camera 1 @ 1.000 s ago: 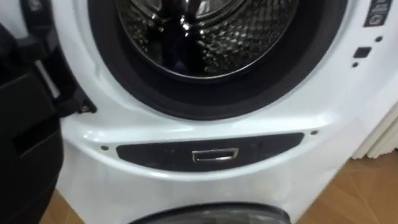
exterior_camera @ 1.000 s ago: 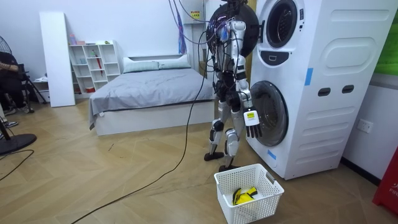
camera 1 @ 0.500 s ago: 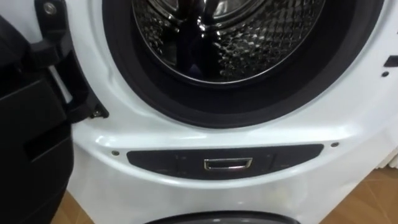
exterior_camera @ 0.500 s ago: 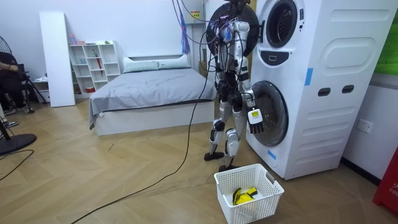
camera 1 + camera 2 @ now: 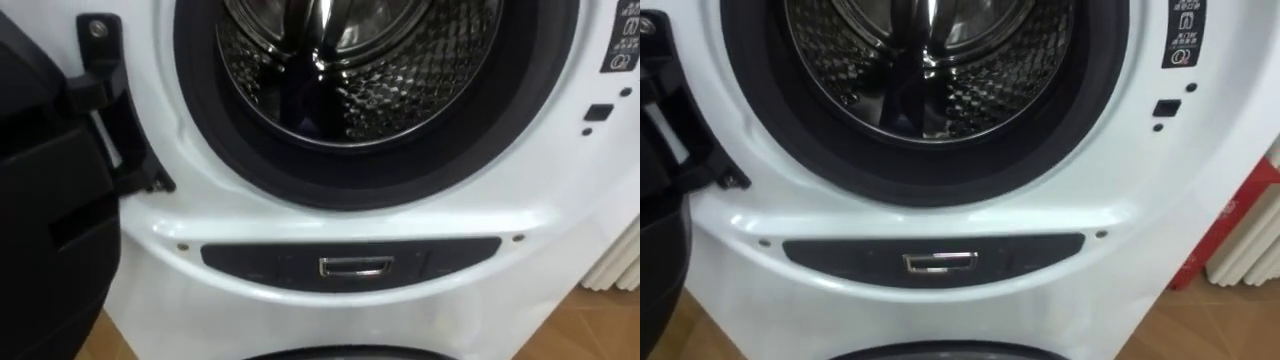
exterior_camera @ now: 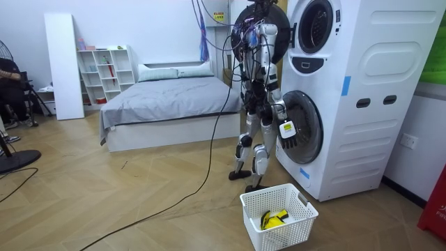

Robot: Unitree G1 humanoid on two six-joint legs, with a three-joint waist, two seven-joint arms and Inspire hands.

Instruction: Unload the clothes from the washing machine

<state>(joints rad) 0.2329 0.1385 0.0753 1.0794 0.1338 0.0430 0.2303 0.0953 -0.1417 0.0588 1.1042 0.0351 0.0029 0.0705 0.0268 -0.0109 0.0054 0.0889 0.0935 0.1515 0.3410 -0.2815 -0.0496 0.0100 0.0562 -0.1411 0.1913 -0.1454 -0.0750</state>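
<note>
Standing at the stacked washing machine, the robot faces the open upper drum, where bare metal shows. Yellow clothes lie in the floor basket. The right hand hangs low, its grasp indiscernible. Risk: a blind reach may strike the swung-open door or snag the rubber seal.

The shiny dimpled steel drum is gaping open across the upper middle of the frame, offering a straight way in through its thick dark grey rubber ring. The black open door is crowding the left edge, its hinge jutting just beside the ring. In the room view, a white slatted plastic basket is sitting on the floor at lower middle.
</note>
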